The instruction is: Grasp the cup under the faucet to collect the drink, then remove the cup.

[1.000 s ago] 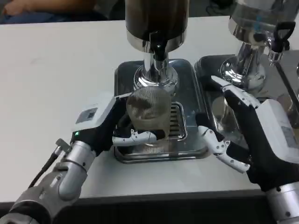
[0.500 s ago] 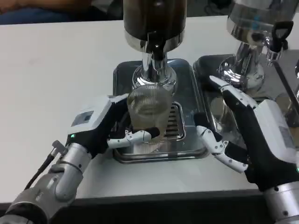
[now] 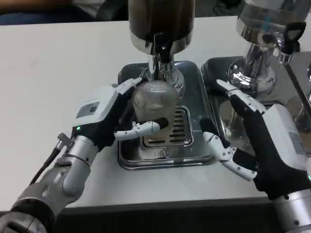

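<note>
Clear cup (image 3: 154,99) with fine ribbing; silver drip tray (image 3: 201,104) with a dark slotted grate (image 3: 177,127); dark brown drink dispenser (image 3: 160,19) on a chrome base; white table (image 3: 58,73); white-and-black hands, left (image 3: 109,119) and right (image 3: 257,141)

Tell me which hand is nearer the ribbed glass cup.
Left. The left hand grips the ribbed glass cup under the faucet; the right hand waits open off to the cup's right, apart from it.

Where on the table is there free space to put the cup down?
Bare table left of the tray; also a front strip between tray and table edge. Crowded: under the faucet, where the left hand holds the cup, and right, by the right hand.
</note>
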{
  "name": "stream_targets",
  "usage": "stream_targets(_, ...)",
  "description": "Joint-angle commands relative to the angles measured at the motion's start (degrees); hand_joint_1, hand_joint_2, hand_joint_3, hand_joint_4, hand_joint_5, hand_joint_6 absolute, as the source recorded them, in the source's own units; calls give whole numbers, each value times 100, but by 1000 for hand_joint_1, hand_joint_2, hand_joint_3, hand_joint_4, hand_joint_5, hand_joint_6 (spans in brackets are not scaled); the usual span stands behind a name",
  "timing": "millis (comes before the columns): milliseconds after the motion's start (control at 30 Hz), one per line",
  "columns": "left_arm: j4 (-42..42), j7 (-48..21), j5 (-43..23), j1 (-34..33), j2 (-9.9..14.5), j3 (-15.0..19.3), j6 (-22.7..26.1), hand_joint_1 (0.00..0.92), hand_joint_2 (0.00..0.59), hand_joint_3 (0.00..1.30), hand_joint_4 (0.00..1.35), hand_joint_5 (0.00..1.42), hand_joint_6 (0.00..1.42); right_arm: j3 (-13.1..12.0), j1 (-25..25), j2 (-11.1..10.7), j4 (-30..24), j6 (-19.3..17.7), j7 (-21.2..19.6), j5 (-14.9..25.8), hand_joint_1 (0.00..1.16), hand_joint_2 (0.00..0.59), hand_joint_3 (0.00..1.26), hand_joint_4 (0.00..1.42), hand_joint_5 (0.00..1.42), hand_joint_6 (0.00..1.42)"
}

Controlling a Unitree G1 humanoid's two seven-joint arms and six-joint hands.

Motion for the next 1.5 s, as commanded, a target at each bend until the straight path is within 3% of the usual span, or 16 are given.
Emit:
stream_targets(33, -71, 47, 63, -169, 17, -24, 11, 186, 81, 156, 83, 180, 78, 4, 27, -1, -26, -51, -86, -10, 461, 435, 228, 280, 235, 230)
stream_targets(267, -309, 35, -25, 19, 219, 61, -298, 156, 56, 138, 33, 150, 61, 17, 26, 24, -20, -50, -112, -20, 458, 435, 228, 283, 235, 230)
stream_targets(500, -1185, 3, -325, 589, 616, 478, -962, 137, 46, 135, 21, 140, 60, 45, -37, 23, 51, -80, -153, -9, 457, 434, 232, 285, 235, 230)
stream_targets(800, -3152, -480, -1056, 1981, 1183, 1391, -1502, 134, 47, 195, 90, 174, 79, 68, -97, -5, 147, -136, -186, 24, 455, 434, 236, 285, 235, 230)
stream_targets(967, -4018, -965, -1729, 2396, 1317, 1914, -1716, 94, 44, 197, 136, 278, 249, 69, -173, -27, 229, -175, -189, 38, 455, 434, 237, 285, 235, 233)
stream_targets(1133, -4472, -2028, -2948, 2166, 1412, 2153, -1899, 17, 33, 215, 161, 305, 276, 72, -285, -35, 336, -231, -184, 45, 455, 434, 237, 285, 235, 238)
stream_targets(1300, -4652, -3183, -3891, 1562, 1473, 2256, -1925, 0, 21, 254, 196, 325, 302, 71, -391, -35, 435, -255, -183, 61, 454, 434, 240, 283, 235, 234)
stream_targets(1500, -4370, -5072, -5411, 790, 1092, 2208, -1189, 0, 17, 288, 260, 346, 299, 56, -456, -34, 563, -299, -237, 62, 454, 434, 241, 281, 235, 232)
